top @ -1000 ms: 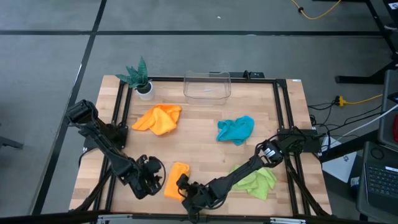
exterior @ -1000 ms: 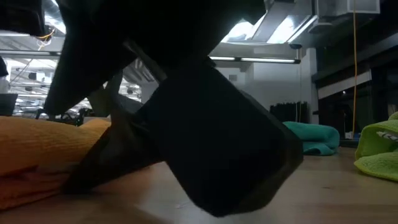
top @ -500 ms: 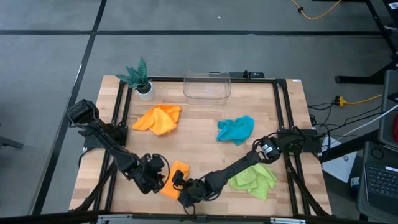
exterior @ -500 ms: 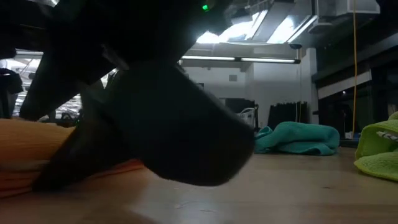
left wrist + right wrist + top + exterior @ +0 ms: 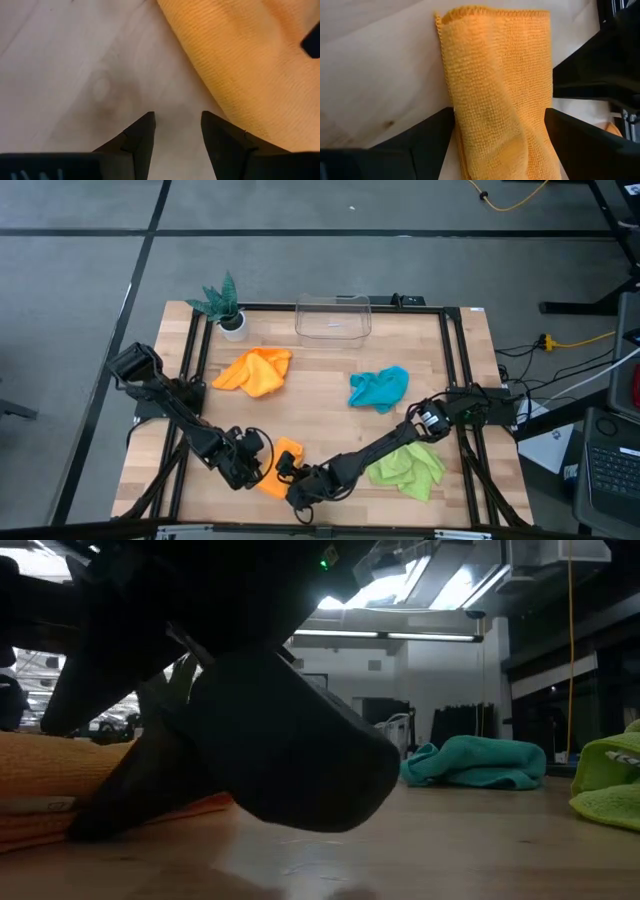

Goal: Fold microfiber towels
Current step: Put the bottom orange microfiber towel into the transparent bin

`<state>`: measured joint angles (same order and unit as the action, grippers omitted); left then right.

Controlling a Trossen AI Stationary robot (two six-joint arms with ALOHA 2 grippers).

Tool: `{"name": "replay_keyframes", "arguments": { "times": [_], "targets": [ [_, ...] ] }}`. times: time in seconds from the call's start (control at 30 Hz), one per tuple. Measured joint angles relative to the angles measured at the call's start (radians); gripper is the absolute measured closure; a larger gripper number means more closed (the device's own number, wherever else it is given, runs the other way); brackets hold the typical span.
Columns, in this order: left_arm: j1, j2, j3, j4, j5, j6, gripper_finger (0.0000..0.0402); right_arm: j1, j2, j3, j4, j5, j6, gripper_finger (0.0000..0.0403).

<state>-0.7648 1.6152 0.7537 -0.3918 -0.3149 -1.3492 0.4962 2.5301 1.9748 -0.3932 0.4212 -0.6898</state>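
A folded orange towel (image 5: 287, 452) lies flat near the table's front edge, between my two grippers. My right gripper (image 5: 500, 117) is open wide. Its two fingers (image 5: 432, 137) stand on either side of the towel's near end. My left gripper (image 5: 177, 120) is open and points down at bare wood just left of the towel's edge (image 5: 210, 95). A second orange towel (image 5: 255, 370) lies crumpled at the far left. A teal towel (image 5: 378, 388) lies right of centre, and a lime green towel (image 5: 410, 468) at the near right. My right gripper straddles the near end of the folded orange towel (image 5: 495, 145), coming at it slanting down from the table's right side. I cannot tell whether its fingers touch the cloth. The towel lies flat on the wood.
A small green plant in a white pot (image 5: 228, 308) stands at the far left corner. A clear plastic box (image 5: 333, 318) stands at the far middle. A black frame (image 5: 196, 350) runs along the table's sides. Bare wood (image 5: 320, 410) lies in the middle.
My left gripper has sunk and come toward the folded orange towel's left edge. My right gripper has sunk a little, staying over the towel's near end. In the low view this has uncovered more of the teal towel.
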Motion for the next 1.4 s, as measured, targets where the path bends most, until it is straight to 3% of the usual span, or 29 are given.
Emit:
{"name": "replay_keyframes", "arguments": {
  "times": [0.43,0.83,1.2,1.4],
  "targets": [
    [0.007,0.035,0.019,-0.004,0.008,0.024,0.0242,-0.056,0.045,0.004,0.163,-0.023,0.001,0.0084],
    [0.008,0.039,0.023,0.007,0.008,0.024,0.0242,-0.055,0.051,0.004,0.163,-0.009,0.039,0.0092],
    [0.007,0.039,0.023,0.008,0.003,0.022,0.0242,-0.054,0.053,0.004,0.152,-0.054,0.119,0.0176],
    [0.007,0.040,0.023,0.009,-0.005,0.021,0.0242,-0.056,0.057,0.004,0.154,-0.075,0.171,0.0271]
  ]
}}
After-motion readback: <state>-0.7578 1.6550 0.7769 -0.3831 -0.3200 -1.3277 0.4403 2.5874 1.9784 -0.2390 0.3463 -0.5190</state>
